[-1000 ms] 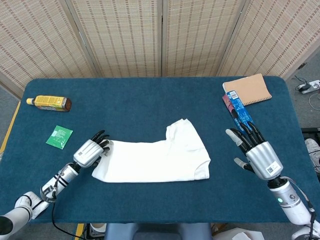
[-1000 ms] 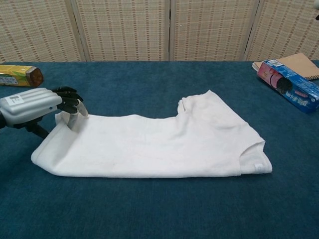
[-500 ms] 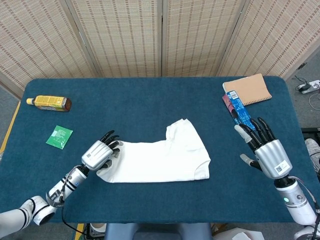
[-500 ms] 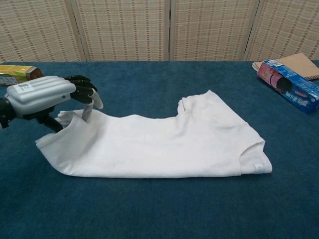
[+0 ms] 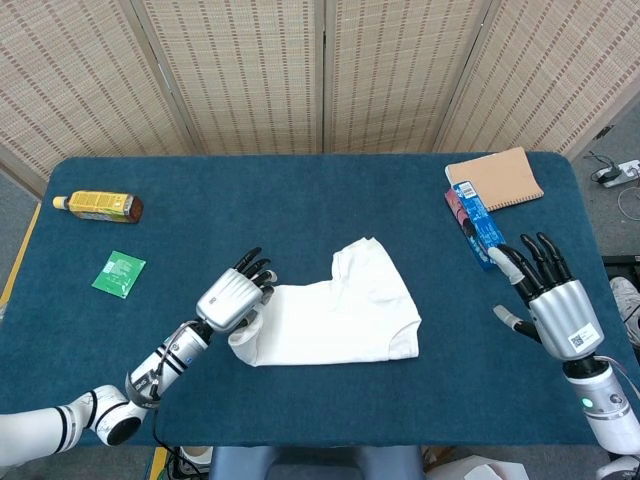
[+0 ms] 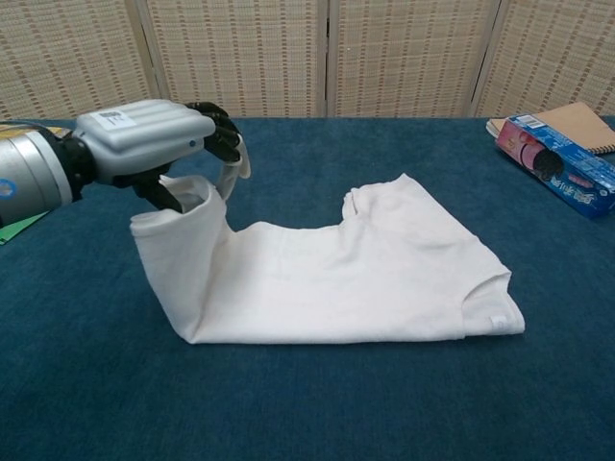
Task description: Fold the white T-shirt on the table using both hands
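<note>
Left robot hand (image 6: 159, 144) grips raised T-shirt (image 6: 356, 274) hem; right robot hand (image 5: 552, 295) spread.

Woven beige folding screen (image 5: 320, 75) behind table; dark blue cloth-covered table (image 5: 300, 190); grey floor (image 5: 620, 215) at right, with white power strip (image 5: 617, 172).
</note>
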Controlling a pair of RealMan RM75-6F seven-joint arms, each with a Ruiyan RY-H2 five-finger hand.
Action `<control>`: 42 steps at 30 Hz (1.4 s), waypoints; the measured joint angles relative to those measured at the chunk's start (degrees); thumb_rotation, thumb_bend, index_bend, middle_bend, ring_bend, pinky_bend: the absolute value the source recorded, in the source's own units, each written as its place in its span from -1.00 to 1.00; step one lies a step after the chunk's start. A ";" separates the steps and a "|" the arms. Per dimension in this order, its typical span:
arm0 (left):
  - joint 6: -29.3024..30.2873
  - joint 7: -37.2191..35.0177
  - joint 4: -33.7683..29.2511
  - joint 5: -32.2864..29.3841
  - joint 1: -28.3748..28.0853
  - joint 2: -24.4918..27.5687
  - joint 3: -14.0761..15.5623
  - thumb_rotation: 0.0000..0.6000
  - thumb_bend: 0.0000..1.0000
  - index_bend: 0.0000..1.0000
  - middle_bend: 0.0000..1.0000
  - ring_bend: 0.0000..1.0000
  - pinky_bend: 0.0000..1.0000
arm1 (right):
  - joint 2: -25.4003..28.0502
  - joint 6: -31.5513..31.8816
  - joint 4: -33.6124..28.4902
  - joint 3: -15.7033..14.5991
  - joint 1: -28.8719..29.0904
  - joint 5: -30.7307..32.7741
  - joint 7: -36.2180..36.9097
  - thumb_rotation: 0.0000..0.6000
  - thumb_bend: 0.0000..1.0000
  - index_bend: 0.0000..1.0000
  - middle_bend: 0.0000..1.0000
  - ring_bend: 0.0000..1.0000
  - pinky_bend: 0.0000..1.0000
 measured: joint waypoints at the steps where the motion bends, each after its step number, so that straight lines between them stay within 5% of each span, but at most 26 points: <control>1: -0.44 1.63 -0.94 -1.09 -0.45 -0.30 -0.59 1.00 -0.09 0.49 -0.39 -0.70 -1.00 | 0.01 0.20 0.12 0.08 -0.07 0.05 0.12 1.00 -0.82 -0.77 -0.64 -0.93 -1.00; 12: -2.57 11.68 -5.34 -10.52 -4.86 -5.04 -5.37 1.00 -0.06 0.50 -0.39 -0.69 -1.00 | 1.06 1.52 -0.01 0.70 -0.96 0.70 1.26 1.00 -0.81 -0.77 -0.64 -0.93 -1.00; 28: -2.25 18.17 -1.13 -18.92 -11.42 -12.59 -8.80 1.00 -0.06 0.51 -0.39 -0.69 -1.00 | 1.71 1.82 -0.33 0.63 -1.89 0.89 1.33 1.00 -0.81 -0.77 -0.64 -0.93 -1.00; 42: 2.09 8.87 -6.12 -9.72 -6.07 -1.15 -4.36 1.00 -0.06 0.51 -0.36 -0.66 -1.00 | 1.59 1.85 -0.35 0.37 -1.92 0.03 1.29 1.00 -0.81 -0.77 -0.64 -0.93 -1.00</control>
